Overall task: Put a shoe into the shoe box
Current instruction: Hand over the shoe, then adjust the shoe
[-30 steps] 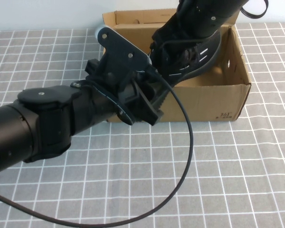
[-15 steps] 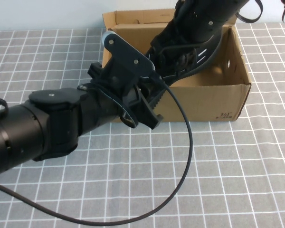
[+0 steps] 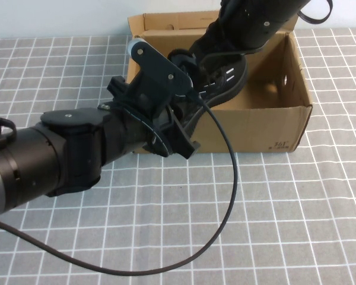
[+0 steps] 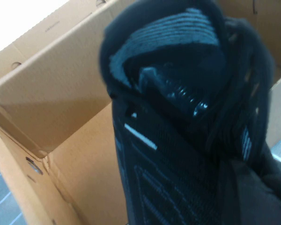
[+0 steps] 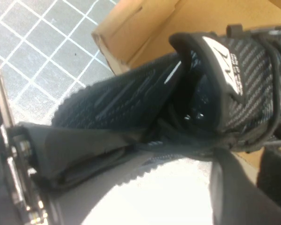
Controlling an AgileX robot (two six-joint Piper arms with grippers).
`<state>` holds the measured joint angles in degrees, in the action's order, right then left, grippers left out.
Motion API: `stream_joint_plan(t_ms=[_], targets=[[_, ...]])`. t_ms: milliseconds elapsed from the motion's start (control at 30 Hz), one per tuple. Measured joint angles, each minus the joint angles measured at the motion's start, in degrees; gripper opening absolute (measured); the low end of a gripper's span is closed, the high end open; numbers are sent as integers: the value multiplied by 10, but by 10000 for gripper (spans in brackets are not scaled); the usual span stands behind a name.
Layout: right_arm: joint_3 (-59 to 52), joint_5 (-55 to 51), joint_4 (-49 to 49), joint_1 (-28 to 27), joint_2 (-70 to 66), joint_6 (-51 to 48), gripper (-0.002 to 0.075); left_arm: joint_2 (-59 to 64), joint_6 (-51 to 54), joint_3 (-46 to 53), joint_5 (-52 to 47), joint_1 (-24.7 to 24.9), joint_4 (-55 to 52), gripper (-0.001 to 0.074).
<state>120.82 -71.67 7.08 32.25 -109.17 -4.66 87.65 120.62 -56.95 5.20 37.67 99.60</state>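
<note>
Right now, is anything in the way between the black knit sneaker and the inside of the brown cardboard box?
Nothing visible blocks it. The black knit sneaker, held by the left gripper as the right gripper lets go, hangs over the open brown cardboard box, flaps upright, with bare cardboard floor showing beneath.

Robot test bench; grey grid-marked tabletop [image 3: 285, 214], plain white wall [image 3: 53, 18].

High view: raised camera on the robot's side, angled down at the shoe box [image 3: 283, 122]. Left wrist view: very close, facing into the box interior past the shoe [image 4: 187, 117]. Right wrist view: close, beside the box's outer corner [image 5: 140, 33]. All three views share shoe and box.
</note>
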Motion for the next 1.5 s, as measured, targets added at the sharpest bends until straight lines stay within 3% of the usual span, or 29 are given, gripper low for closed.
stream_joint_plan(t_ms=[200, 367, 467, 600, 867, 1000, 1200, 1500], targets=[[0, -2, -15, 0, 3, 1, 219, 0, 13, 0, 3, 0, 1, 20], [0, -3, -48, 0, 15, 2, 230, 0, 25, 0, 3, 0, 1, 20], [0, -4, -64, 0, 38, 8, 181, 1, 52, -11, 3, 0, 1, 20], [1, -5, -85, 0, 73, 9, 39, 1, 86, -43, -4, -4, 1, 20], [-32, -6, -92, 0, 138, 19, -13, 1, 68, -124, -135, -76, -3, 20], [-109, -6, -119, 0, 196, 47, -15, 11, 14, -160, -217, -122, -38, 20], [-243, -6, -151, 0, 287, 109, -16, 41, -180, -216, -376, -181, -188, 20], [-411, -6, -167, 0, 413, 167, -16, 130, -308, -356, -492, -195, -383, 20]])
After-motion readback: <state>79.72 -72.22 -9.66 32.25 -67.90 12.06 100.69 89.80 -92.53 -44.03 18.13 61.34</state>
